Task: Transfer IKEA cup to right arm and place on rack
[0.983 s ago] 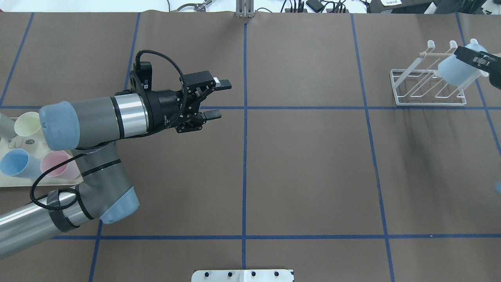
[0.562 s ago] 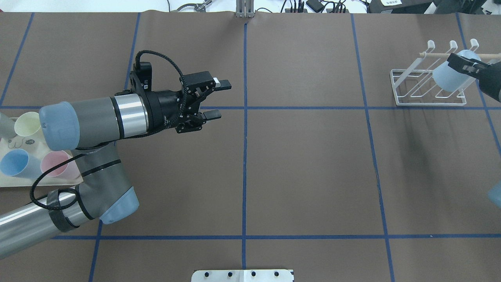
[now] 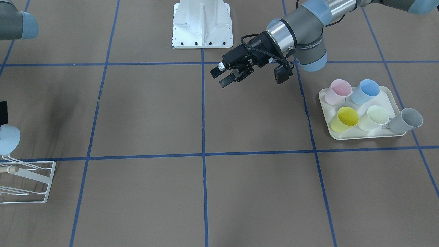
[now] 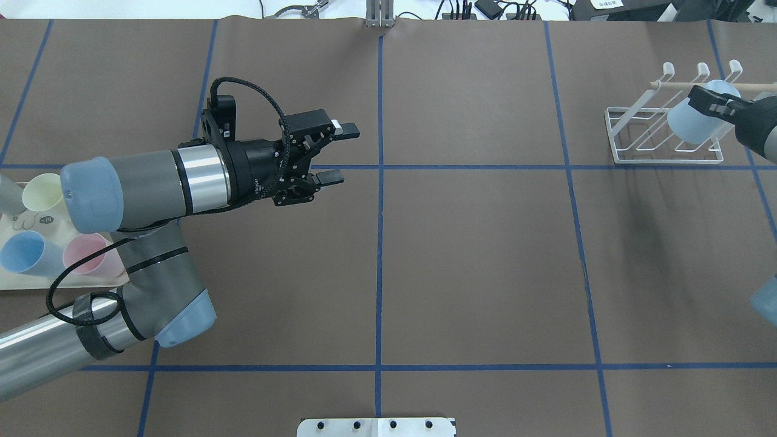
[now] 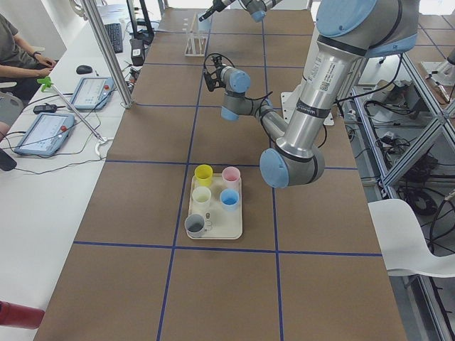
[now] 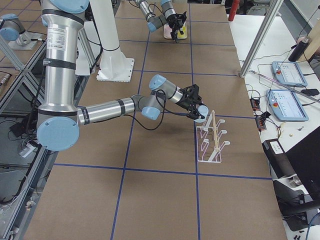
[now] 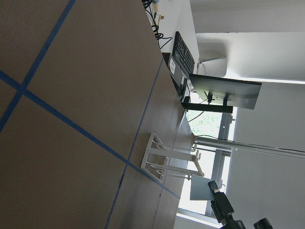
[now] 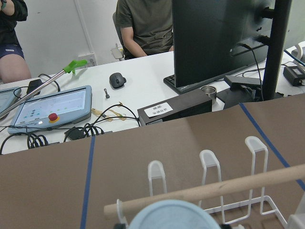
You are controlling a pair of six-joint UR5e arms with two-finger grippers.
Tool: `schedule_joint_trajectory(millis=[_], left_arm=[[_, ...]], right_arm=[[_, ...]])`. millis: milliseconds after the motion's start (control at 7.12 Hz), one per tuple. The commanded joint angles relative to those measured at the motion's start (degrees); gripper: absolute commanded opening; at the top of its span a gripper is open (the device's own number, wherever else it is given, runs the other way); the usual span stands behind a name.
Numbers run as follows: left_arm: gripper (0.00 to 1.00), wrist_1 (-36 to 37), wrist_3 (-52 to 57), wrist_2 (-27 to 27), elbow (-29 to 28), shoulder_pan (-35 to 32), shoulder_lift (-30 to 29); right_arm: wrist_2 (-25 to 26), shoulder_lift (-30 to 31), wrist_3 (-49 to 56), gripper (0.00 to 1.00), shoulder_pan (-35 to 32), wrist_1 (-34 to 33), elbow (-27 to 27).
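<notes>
Blue cup (image 4: 689,124), pinched by the right gripper (image 4: 707,103), is at the rack (image 4: 643,159) by the right end of the table (image 4: 485,273). Next: ease it onto the rack. Left gripper (image 4: 340,153) is spread, empty.

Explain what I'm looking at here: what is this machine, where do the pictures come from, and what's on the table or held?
These are two robot arms at one table, each ending in a two-finger gripper. Four pictures come from fixed cameras: one above and behind the robot, one facing it, one at each table end. Two come from cameras on the wrists. The left gripper is open and empty over the table. The right gripper holds a pale blue cup at the white wire rack. Five more cups sit on a cream tray.
</notes>
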State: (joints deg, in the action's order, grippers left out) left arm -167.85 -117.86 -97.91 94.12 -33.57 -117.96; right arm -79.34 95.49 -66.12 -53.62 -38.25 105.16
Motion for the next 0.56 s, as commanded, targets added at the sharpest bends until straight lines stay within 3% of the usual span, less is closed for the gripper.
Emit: schedule_joint_trajectory(millis=[0, 421], left_arm=[[0.99, 0.06, 0.00, 0.00, 0.01, 0.00, -0.07], [0.99, 0.06, 0.00, 0.00, 0.01, 0.00, -0.07]], right_arm=[[0.07, -0.48, 1.51, 0.00, 0.01, -0.24, -0.74], [2.07, -1.88, 1.78, 0.00, 0.01, -0.07, -3.71]])
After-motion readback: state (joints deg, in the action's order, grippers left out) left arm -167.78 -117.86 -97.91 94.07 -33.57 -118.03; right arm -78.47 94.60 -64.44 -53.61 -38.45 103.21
